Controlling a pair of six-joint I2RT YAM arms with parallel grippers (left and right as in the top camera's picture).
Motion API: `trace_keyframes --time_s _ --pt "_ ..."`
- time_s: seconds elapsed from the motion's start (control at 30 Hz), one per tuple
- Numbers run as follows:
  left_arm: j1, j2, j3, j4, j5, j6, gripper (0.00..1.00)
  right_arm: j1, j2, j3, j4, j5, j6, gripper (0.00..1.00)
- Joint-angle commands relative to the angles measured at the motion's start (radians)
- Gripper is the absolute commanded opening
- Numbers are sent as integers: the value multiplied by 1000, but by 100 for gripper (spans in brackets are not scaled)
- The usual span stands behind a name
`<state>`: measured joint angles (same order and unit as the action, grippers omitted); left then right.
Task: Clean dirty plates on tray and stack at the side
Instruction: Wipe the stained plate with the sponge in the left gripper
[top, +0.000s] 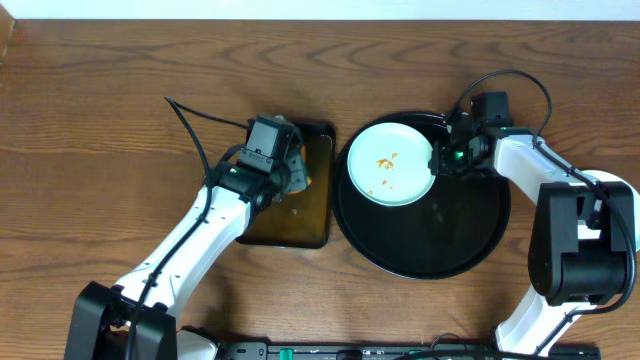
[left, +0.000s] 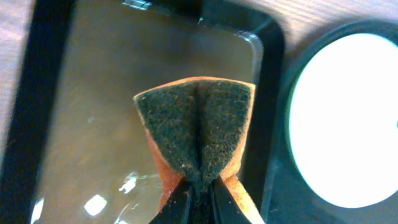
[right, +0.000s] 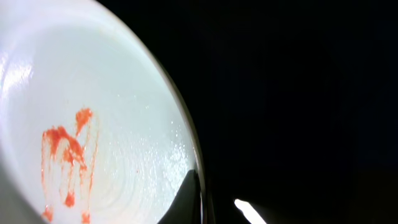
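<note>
Across a brown wooden table (top: 100, 100), two white arms reaching in from the near edge. Right of centre, a wide round tray (top: 450, 250), glossy black with a raised rim. Just beside it on the left, a smaller rectangular tray (top: 318, 232), dark, with a thin brownish wet film inside.

On the upper left part of the round tray, one pale mint-white plate (top: 390, 190); no other plates in view. Right claw (top: 447, 157) at the plate's right rim, apparently pinched shut on the edge, though only one dark fingertip (right: 188, 196) shows in the wrist view, lying over the rim. Left claw (left: 199, 190) over the rectangular tray, clamped on a folded orange sponge (left: 199, 130), dark scouring face outward.

Probably handles as light, stiff and breakable, and slick where glossy or wet. Best taken by the raised rim, as now, leaving the orange smears (top: 385, 162) near the middle free for the sponge.
</note>
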<state>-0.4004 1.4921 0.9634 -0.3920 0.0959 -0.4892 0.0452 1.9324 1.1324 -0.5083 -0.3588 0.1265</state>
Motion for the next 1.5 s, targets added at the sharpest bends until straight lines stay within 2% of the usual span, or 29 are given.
trace_keyframes --time_s 0.0,0.33,0.43,0.7,0.97,1.23,1.37,1.47 --pt "-35 -9 3 71 77 26 8 9 40 -35 -74 32 -1 1" --pt "-220 68 3 303 76 24 8 34 40 -35 -180 33 -5 1" --pt "-301 162 3 429 77 9 8 54 40 -35 -193 33 -4 1" --pt "-376 324 3 587 136 -57 8 80 40 -35 -200 33 -5 1" --pt "-366 416 3 568 108 -69 8 81 40 -35 -212 33 -4 1" --pt "-259 416 3 389 -39 -69 7 81 40 -35 -213 33 -5 1" --pt "-201 406 3 362 -19 -24 7 81 40 -35 -212 33 -5 1" --pt "-190 356 11 371 56 48 8 81 40 -35 -214 34 -8 1"
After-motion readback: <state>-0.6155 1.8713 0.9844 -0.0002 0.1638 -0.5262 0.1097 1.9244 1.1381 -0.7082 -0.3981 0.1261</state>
